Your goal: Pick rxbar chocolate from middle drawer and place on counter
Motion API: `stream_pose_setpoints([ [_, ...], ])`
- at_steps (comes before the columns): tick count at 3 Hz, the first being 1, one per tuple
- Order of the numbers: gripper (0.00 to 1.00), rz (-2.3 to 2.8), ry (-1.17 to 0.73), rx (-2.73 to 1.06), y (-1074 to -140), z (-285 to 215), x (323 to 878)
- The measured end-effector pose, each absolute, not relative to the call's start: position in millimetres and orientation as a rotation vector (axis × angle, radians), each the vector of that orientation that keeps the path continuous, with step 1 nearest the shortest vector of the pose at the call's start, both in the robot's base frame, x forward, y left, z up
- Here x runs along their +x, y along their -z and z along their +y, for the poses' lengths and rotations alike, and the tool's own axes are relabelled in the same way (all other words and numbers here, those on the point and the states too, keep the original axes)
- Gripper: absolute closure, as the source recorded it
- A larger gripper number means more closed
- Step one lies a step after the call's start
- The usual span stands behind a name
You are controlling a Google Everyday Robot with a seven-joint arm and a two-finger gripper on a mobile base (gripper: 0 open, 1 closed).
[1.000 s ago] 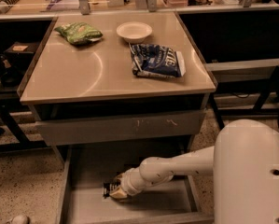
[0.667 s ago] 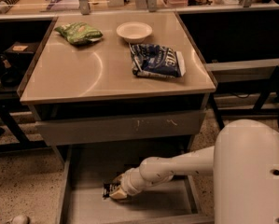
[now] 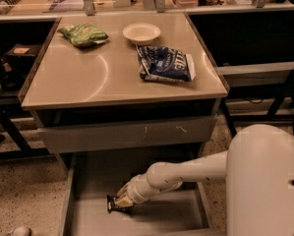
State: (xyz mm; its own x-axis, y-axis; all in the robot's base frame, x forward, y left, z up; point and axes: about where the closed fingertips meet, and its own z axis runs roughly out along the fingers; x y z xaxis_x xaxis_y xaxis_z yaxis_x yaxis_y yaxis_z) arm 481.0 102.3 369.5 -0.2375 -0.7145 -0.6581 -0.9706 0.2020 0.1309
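Note:
The rxbar chocolate (image 3: 114,206), a small black-wrapped bar, lies on the flat grey bottom of the open middle drawer (image 3: 87,181), near its front left. My gripper (image 3: 123,201) reaches down into the drawer from the right at the end of the white arm (image 3: 186,173) and sits on the bar's right end. The tan counter (image 3: 87,77) is above, with the scratched upper drawer front (image 3: 127,134) between it and the open drawer.
On the counter lie a green bag (image 3: 83,34) at the back left, a white bowl (image 3: 141,33) at the back middle and a blue-white bag (image 3: 165,64) to the right. My white body (image 3: 264,181) fills the lower right. Dark shelving stands on both sides.

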Motion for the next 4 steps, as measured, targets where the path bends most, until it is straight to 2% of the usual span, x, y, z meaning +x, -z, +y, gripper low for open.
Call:
stream_pose_setpoints([
  [2, 1.0, 2.106, -0.744, -1.525, -438.2, 106.6, 499.6],
  [4, 1.0, 2.124, -0.738, -1.511, -455.0, 106.0, 500.7],
])
